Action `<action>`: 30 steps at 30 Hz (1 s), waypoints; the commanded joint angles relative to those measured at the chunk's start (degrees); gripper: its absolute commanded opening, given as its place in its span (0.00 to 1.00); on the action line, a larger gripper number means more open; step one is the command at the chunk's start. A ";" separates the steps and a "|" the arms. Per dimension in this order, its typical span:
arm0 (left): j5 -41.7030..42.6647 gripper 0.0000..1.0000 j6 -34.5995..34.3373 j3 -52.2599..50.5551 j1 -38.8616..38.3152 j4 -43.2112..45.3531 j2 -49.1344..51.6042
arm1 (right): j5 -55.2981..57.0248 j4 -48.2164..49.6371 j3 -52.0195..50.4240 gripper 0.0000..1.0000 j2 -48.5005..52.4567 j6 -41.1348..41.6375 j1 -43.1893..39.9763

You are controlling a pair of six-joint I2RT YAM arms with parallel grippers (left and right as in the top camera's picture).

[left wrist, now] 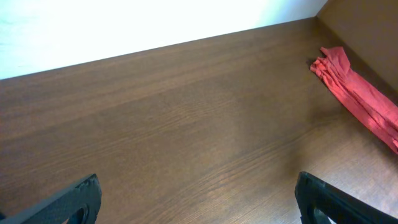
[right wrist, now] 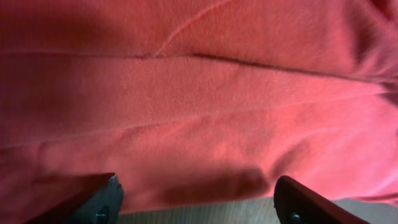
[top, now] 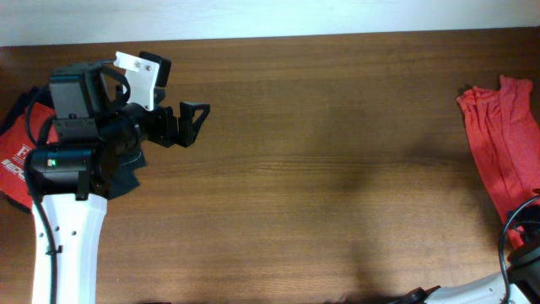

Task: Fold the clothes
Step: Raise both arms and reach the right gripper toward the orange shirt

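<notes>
The clothes, an orange-red T-shirt (top: 501, 133), lie bunched in long ridges at the table's far right edge; the left wrist view has the shirt (left wrist: 362, 99) at its right side. Red cloth (right wrist: 205, 93) fills the right wrist view. My right gripper (right wrist: 199, 202) hangs close over the shirt's near edge, open, its fingers wide apart and nothing pinched between them. Far from the shirt, my left gripper (top: 191, 123) is open above bare wood at the left, and its fingertips (left wrist: 81, 199) show at the lower corners of its wrist view.
A folded red shirt with a white logo (top: 17, 145) lies at the far left, and a dark garment (top: 126, 176) sits partly under the left arm. The right arm (top: 525, 253) comes in from the lower right corner. The wooden table (top: 337, 169) stretches between the arms.
</notes>
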 commanded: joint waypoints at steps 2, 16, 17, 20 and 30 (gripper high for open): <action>0.00 0.99 -0.28 1.22 0.17 0.24 -0.04 | 0.35 1.31 -1.88 0.76 0.76 1.29 0.35; 0.02 0.99 -0.31 1.22 0.17 0.28 -0.07 | -0.31 5.62 -6.58 0.51 0.74 1.27 1.01; 0.02 0.99 -0.31 1.22 0.17 0.26 -0.07 | -1.60 5.64 -6.58 0.39 0.74 1.27 1.36; 0.02 0.99 -0.28 1.22 0.17 0.31 -0.07 | -6.88 5.64 -6.49 0.19 0.66 1.25 2.82; 0.02 0.99 -0.31 1.22 0.17 2.62 -0.07 | -10.86 8.07 -6.47 0.04 0.59 2.10 20.52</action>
